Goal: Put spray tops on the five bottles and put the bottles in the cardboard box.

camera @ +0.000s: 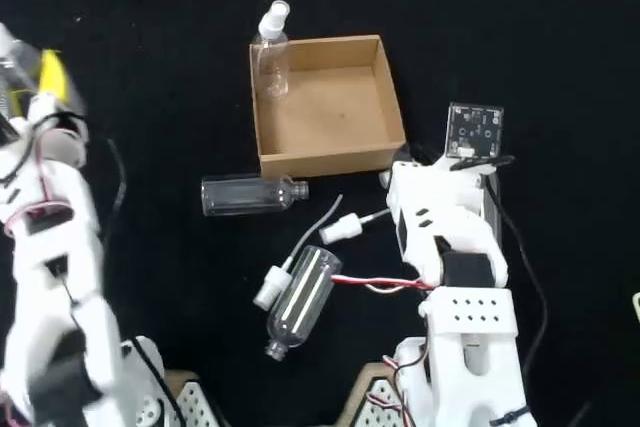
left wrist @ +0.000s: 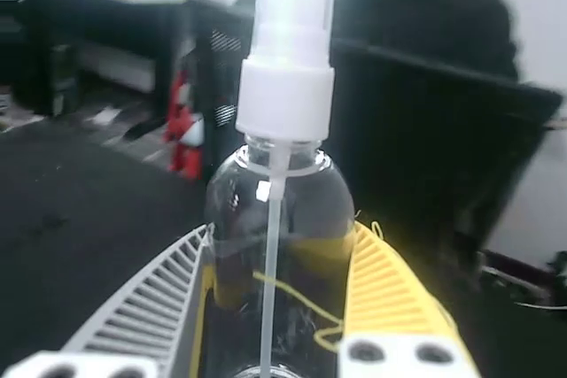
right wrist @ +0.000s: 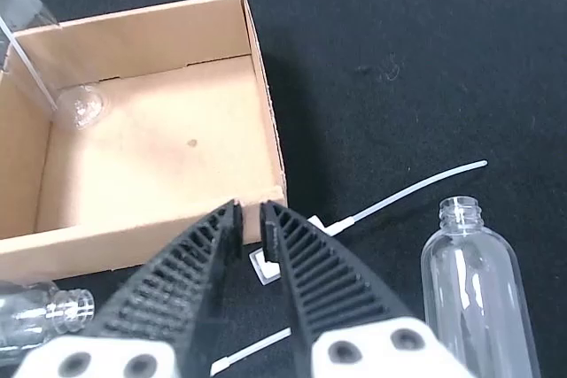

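My left gripper [left wrist: 282,232] is shut on a clear bottle [left wrist: 275,281] with a white spray top [left wrist: 288,68], held upright well above the table; in the high view it is at the far left [camera: 45,77]. My right gripper [right wrist: 251,212] is shut and holds nothing. It hangs over a loose spray top [right wrist: 264,265] by the near right corner of the cardboard box [right wrist: 151,148]. One capped bottle [camera: 271,52] stands in the box's [camera: 385,97] far left corner. Two topless bottles [camera: 250,195] [camera: 298,297] lie in front of the box.
Two loose spray tops [camera: 345,227] [camera: 270,287] with long tubes lie between the lying bottles. The right arm's white body [camera: 450,237] stands to the right of them. The table is covered in black cloth [camera: 150,97].
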Robot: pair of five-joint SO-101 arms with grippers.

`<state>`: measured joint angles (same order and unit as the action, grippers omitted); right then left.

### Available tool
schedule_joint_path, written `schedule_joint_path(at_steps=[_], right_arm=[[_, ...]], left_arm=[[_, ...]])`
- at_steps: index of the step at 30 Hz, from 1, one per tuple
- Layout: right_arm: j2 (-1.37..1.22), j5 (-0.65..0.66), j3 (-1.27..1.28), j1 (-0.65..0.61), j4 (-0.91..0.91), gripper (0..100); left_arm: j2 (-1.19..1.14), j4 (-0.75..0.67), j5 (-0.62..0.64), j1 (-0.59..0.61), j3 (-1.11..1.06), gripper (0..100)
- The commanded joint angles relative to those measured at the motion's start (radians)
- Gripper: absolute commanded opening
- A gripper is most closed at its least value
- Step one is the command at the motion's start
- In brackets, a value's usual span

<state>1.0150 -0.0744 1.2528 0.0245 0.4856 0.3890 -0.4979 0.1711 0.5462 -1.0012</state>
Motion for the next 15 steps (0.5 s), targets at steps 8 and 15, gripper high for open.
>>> schedule_joint_path(at_steps=[8, 15], right_arm=[[0.015, -0.003, -0.010, -0.017, -0.029, 2.9], [0.015, 0.000, -0.010, -0.018, -0.029, 2.9]], left_arm=[[-0.666, -0.779, -0.175, 0.197, 0.113, 3], [-0.999, -1.010, -0.207, 0.236, 0.211, 3]])
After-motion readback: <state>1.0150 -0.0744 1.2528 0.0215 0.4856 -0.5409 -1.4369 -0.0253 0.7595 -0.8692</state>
